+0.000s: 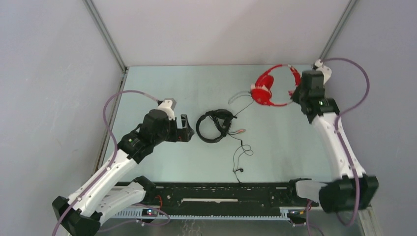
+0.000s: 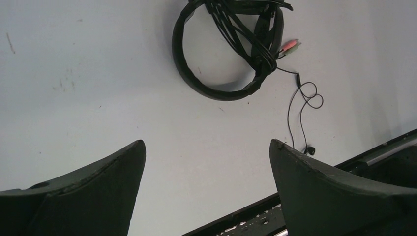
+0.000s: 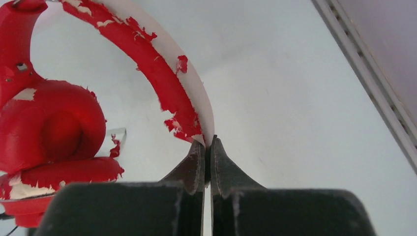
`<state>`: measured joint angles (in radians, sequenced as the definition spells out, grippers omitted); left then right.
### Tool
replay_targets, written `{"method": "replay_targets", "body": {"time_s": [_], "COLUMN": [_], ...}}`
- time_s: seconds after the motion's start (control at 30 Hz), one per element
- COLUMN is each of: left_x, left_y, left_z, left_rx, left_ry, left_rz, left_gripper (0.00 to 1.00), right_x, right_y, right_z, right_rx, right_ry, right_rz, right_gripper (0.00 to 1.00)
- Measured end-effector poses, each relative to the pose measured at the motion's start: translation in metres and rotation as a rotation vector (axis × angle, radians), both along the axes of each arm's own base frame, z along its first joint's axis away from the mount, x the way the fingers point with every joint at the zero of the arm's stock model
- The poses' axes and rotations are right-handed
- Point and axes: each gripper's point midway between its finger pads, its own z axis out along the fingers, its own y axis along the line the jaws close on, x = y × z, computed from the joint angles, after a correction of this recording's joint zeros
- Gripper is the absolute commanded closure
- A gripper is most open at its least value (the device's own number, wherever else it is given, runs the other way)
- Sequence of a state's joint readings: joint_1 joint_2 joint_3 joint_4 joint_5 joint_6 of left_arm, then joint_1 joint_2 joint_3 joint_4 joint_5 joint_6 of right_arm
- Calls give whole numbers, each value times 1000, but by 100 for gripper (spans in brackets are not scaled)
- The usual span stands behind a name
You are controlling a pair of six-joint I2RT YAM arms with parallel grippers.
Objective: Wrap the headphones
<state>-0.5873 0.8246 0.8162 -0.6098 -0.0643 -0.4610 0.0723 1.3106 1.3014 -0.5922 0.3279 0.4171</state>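
The red headphones (image 1: 265, 91) are held up in the air over the far right of the table, earcups stacked to the left and the headband arching right. In the right wrist view the peeling red-and-white headband (image 3: 152, 69) runs down into my right gripper (image 3: 206, 145), which is shut on its thin edge; the red earcups (image 3: 49, 128) sit to the left. From above, the right gripper (image 1: 296, 92) meets the band's right end. My left gripper (image 1: 184, 129) hangs open and holds nothing, left of the table's middle; its fingertips (image 2: 137, 147) stand wide apart over bare table.
Black headphones (image 1: 214, 127) with their cable bundled around them lie mid-table, just right of the left gripper. A thin dark cable (image 1: 241, 152) loops from there toward the black rail (image 1: 221, 194) at the near edge. Side walls stand close to both arms.
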Motion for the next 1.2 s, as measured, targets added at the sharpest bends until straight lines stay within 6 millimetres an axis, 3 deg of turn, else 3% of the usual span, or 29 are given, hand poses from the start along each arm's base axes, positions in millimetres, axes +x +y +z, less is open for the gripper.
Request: {"method": "replay_targets", "body": {"time_s": [0.23, 0.33, 0.43, 0.53, 0.6, 0.93, 1.03, 1.17, 1.2], "left_x": [11, 14, 15, 14, 14, 5, 4, 3, 3], "left_y": [-9, -10, -9, -8, -8, -13, -16, -24, -28], "left_z": [34, 52, 62, 64, 64, 61, 59, 53, 51], "left_rx": [-6, -5, -3, 2, 2, -12, -18, -28, -38], "left_ry": [-74, -120, -148, -154, -153, -127, -115, -81, -69], "left_rz": [-52, -65, -71, -75, -77, -117, -134, -169, -180], "left_gripper": [0, 0, 0, 0, 0, 0, 0, 0, 0], "right_x": [-121, -155, -174, -178, -175, -168, -166, -149, -144], "right_y": [20, 32, 40, 47, 55, 113, 111, 88, 80], "right_z": [-40, -25, 10, 29, 26, -52, -79, -109, -116], "right_rx": [-122, -184, -243, -272, -276, -347, -431, -525, -537], "right_ry": [24, -105, -286, -370, -357, -20, 117, 267, 302], "right_rz": [295, 440, 521, 565, 616, 1005, 1052, 1016, 991], "right_gripper": [100, 100, 100, 100, 100, 100, 100, 100, 92]}}
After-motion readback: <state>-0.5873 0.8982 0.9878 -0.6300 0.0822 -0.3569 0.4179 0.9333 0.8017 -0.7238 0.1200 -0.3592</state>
